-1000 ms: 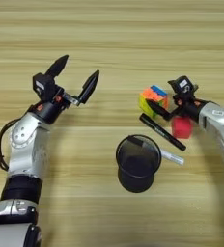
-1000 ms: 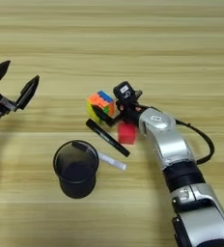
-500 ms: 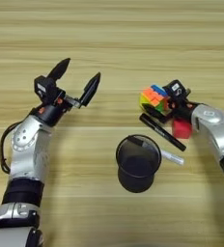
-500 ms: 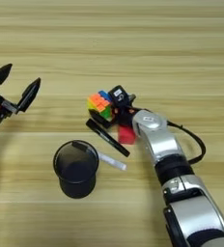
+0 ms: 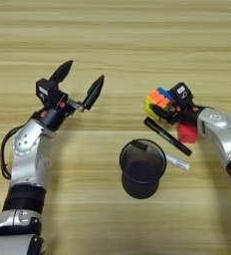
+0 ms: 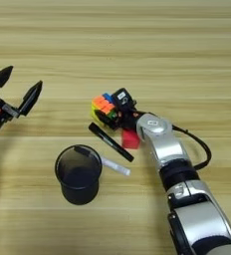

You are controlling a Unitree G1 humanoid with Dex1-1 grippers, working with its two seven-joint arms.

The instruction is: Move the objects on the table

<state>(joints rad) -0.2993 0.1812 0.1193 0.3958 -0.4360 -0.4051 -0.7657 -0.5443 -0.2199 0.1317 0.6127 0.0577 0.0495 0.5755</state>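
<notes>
Light-brown wooden table (image 5: pixel 117 40) with the task objects grouped right of centre. The multicoloured puzzle cube (image 5: pixel 157 102) lies just beside the plain red cube (image 5: pixel 187 133); the black marker (image 5: pixel 167 136) runs diagonally between them and the black mesh cup (image 5: pixel 142 167), and the thin white pen (image 5: pixel 177 162) projects from behind the cup's right rim. Compared with one second ago, the right gripper (image 6: pixel 110 115) has advanced leftward from beside the cube until its fingers reach the cube's near face; they appear to sit around it, though whether they have closed cannot be told. The cube itself has hardly shifted, so a grasp is probably not yet completed. The left gripper (image 5: pixel 80 88) remains raised over bare table, fingers spread wide and empty.
</notes>
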